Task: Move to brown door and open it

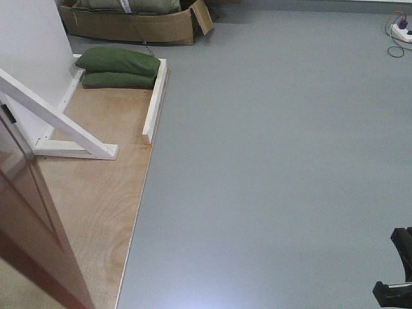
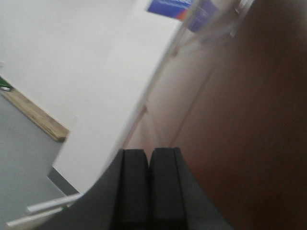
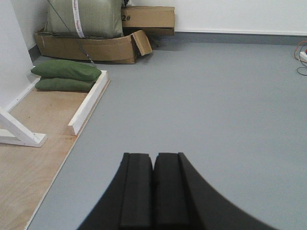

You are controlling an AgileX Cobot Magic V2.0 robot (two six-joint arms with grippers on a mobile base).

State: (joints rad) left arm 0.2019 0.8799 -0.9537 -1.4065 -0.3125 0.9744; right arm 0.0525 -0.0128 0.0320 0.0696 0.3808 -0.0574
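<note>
Front view: the brown door (image 1: 32, 225) fills the lower left corner. Its glossy reddish leaf runs at a slant from the left edge down to the bottom edge, over the plywood base (image 1: 96, 193). No handle shows in this view.

Behind the door a white braced frame (image 1: 58, 122) stands on the plywood against a white wall panel (image 1: 32, 51). Two green sandbags (image 1: 119, 67) lie stacked at the far end of the base, touching a white batten (image 1: 154, 100) along its right edge. A cardboard box (image 1: 135, 26) sits beyond them on the grey floor (image 1: 277, 161). A power strip with cables (image 1: 400, 29) lies at the far right.

Left wrist view (blurred): the left gripper (image 2: 149, 154) has its black fingers (image 2: 134, 187) pressed together with nothing between them. The door surface (image 2: 259, 120) is close on its right; contact cannot be told. A white wall lies to the left and a blue poster (image 2: 170, 7) is at the top.

Right wrist view: the right gripper (image 3: 153, 157) has its fingers (image 3: 136, 191) pressed together and empty. It points over open floor, well apart from the door, with the sandbags and box ahead to the left.
</note>
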